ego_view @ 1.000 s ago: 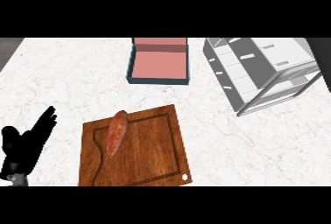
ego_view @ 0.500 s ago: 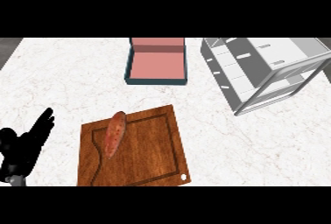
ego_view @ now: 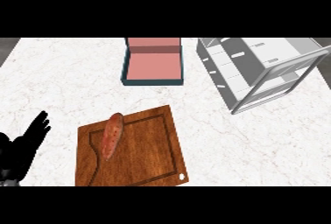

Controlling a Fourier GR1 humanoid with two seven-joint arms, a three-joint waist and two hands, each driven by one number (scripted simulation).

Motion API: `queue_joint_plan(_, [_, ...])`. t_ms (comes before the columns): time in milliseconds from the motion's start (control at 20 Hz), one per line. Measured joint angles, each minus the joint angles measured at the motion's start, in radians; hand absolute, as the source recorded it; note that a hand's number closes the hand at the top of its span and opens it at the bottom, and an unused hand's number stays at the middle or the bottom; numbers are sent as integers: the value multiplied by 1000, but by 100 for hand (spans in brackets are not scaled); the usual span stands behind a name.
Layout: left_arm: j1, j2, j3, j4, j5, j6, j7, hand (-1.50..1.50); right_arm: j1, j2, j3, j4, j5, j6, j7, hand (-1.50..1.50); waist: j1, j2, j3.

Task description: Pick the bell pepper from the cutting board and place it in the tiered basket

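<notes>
Fingers (ego_view: 37,124) of the left hand (ego_view: 22,146) are straight and released, pointing toward 1 o'clock, grasping nothing; the hand sits at the lower left edge of the head view, just beside the cutting board's left edge, apart from it. Right hand does not show.

Item on the cutting board (ego_view: 139,153): an elongated reddish-orange vegetable (ego_view: 110,140), long and tapered rather than bell-pepper shaped. It lies flat on the board's left half, long axis running from about 12 o'clock to 6 o'clock, slightly tilted, upper tip near the board's top edge.

Board rests on the white marble tabletop (ego_view: 71,78), at the lower centre-left.

At 12 o'clock from the board, well apart: a dark-rimmed box with a pink inside (ego_view: 153,65), open.

At 1–2 o'clock from the board, well apart: the white tiered basket (ego_view: 258,72), standing at the tabletop's upper right; nothing can be made out in its tiers.
</notes>
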Motion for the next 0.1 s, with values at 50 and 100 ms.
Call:
queue_joint_plan(50, [-2,-1,1,-1,1,1,4,0,25,-24,-24,6,-25,27,-22,-150,-1,0,0])
queue_joint_plan(100, [-5,-3,1,-4,2,2,11,0,47,-49,-45,14,-47,54,-40,-150,1,1,1])
